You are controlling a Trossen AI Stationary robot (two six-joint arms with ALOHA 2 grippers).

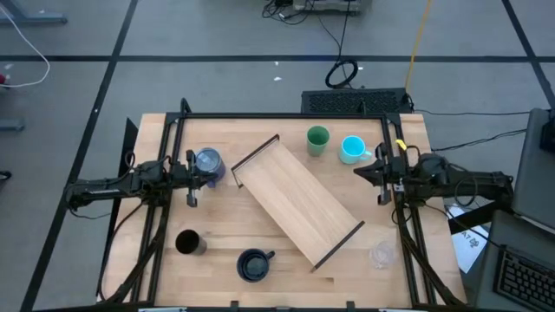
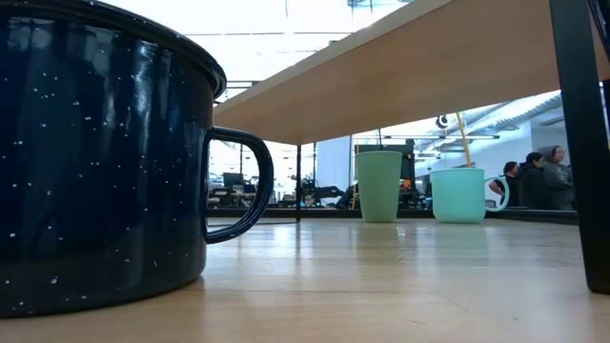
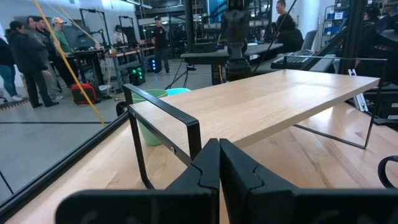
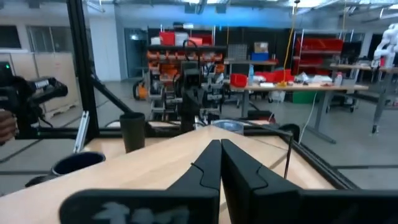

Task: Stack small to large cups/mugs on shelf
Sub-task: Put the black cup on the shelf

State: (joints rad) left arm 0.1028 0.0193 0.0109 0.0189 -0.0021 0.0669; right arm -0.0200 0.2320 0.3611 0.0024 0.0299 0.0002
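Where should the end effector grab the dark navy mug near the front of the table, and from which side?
Grip the dark navy mug by its rim wall from straight above, on the side away from the handle. It stands upright with its mouth open, and the handle juts toward the shelf, crowding that side.

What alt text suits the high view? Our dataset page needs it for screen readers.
A light-wood shelf lies diagonally mid-table, empty, with six cups scattered around it. The left gripper and the right gripper, both shut, wait at the table's sides.

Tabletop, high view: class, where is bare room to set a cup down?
The shelf top is bare. Free tabletop lies between the black cup and the tumbler. It is crowded around the green cup and cyan mug.
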